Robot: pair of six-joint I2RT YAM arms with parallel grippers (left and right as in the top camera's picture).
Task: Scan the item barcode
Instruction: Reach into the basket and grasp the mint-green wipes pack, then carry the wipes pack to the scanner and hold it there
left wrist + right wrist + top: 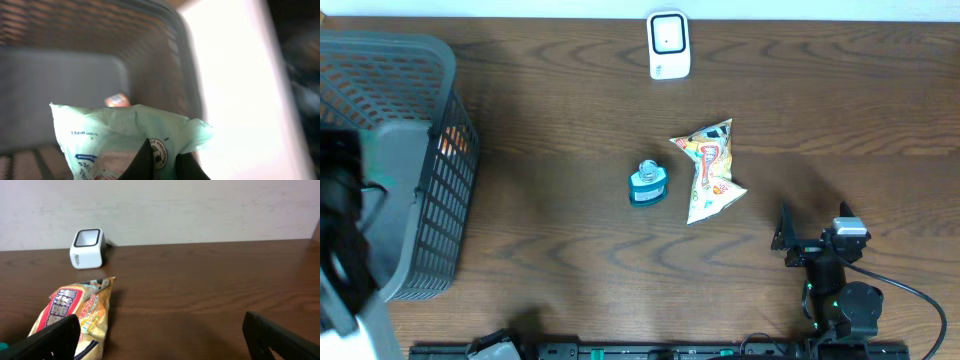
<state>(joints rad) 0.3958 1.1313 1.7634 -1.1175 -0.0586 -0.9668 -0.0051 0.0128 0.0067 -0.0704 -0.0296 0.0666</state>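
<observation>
- Pale green soft pack of wet wipes [125,135] was held at its lower edge by the left gripper [162,157]; the dark fingers [142,160] were pressed together on the film, pinching it.
- Pack hung above the grey plastic mesh basket [75,30], clear of its floor; a small orange item [117,100] lay in the basket behind the pack.
- Left wrist view was motion-blurred; only the printed word "WIPES" was legible, no barcode discernible.
- Overhead view: basket [445,220] stood at the table's left edge with the left arm [340,230] over it, blurred; the pack itself was hidden there.
- White box-shaped barcode scanner [669,45] stood at the far centre edge of the dark brown wooden table [570,270], well apart from the basket.
- In front of the scanner on the table: a small blue bottle [647,184] and, just beside it, a yellow-and-red crinkled snack bag [712,170].
- Right gripper [162,345] was low over the table with jaws spread wide, holding nothing; snack bag [75,315] lay just ahead-left of it, scanner [87,247] beyond.
</observation>
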